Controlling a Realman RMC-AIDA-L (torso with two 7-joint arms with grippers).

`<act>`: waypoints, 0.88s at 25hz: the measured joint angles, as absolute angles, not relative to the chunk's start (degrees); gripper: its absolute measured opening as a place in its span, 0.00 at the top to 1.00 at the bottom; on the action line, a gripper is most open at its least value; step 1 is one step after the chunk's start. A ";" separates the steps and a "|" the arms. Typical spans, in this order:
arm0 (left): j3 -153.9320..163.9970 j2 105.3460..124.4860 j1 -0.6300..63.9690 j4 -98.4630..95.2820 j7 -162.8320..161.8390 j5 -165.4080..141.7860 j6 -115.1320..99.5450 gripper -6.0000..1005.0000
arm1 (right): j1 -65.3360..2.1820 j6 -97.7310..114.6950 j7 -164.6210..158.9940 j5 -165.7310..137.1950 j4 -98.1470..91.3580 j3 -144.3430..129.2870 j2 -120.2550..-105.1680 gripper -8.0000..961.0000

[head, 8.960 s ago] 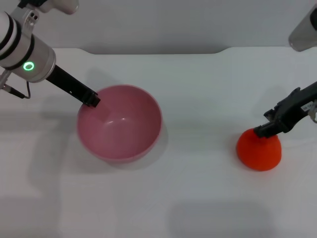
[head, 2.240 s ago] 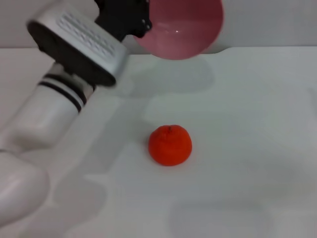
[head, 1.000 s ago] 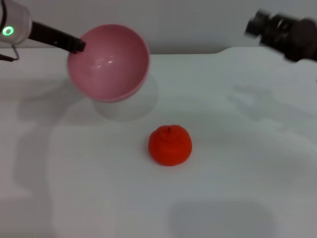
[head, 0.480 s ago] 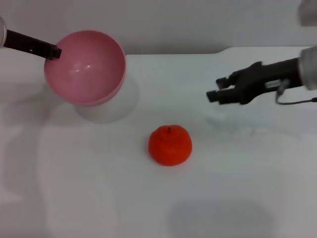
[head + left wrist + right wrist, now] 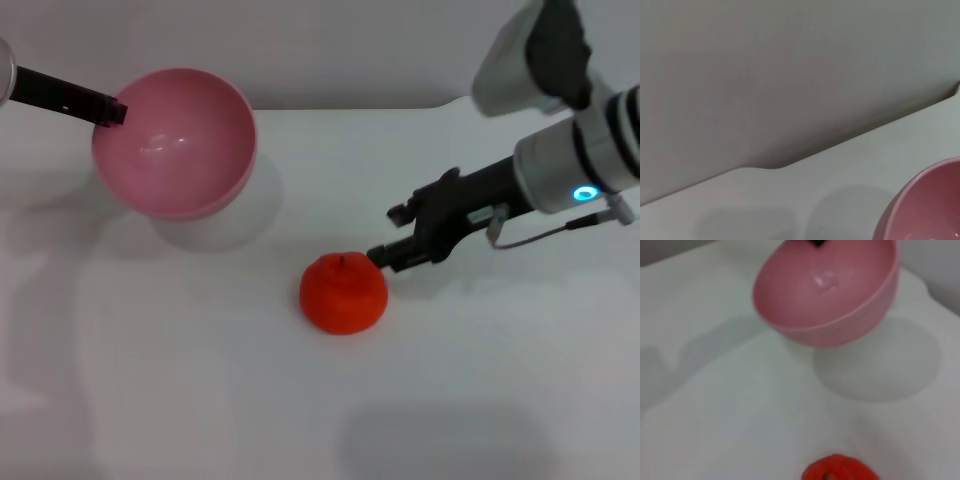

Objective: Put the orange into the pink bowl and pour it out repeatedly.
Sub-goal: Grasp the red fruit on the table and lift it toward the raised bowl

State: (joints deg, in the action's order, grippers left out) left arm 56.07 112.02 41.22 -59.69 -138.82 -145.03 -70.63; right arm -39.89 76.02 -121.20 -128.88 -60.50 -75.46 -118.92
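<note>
The orange [image 5: 343, 292] sits on the white table near the middle, stem up. It also shows in the right wrist view [image 5: 840, 470]. The pink bowl [image 5: 175, 140] is empty and hangs tilted above the table at the far left, with its shadow below it. My left gripper [image 5: 107, 108] is shut on the bowl's rim. The bowl also shows in the left wrist view [image 5: 927, 205] and the right wrist view [image 5: 825, 290]. My right gripper [image 5: 388, 236] is open, with its nearer finger right at the orange's upper right side.
The white table [image 5: 200, 380] ends at a grey wall [image 5: 330, 45] at the back. The right arm's grey forearm [image 5: 575, 160] reaches in from the right edge.
My right gripper has moved left and slightly up, and is again right beside the orange. The bowl in my left gripper has moved up and to the left. The orange has moved from the right side to near the middle of the table.
</note>
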 joint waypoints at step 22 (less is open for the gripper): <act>56.42 114.11 42.51 -60.05 -138.72 -144.99 -72.04 0.95 | -41.27 61.28 -121.71 -122.92 -53.43 -90.46 -119.17 0.33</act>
State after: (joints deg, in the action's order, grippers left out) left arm 56.42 114.11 42.51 -60.05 -138.72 -144.99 -72.04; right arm -41.27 61.28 -121.71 -122.92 -53.43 -90.46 -119.17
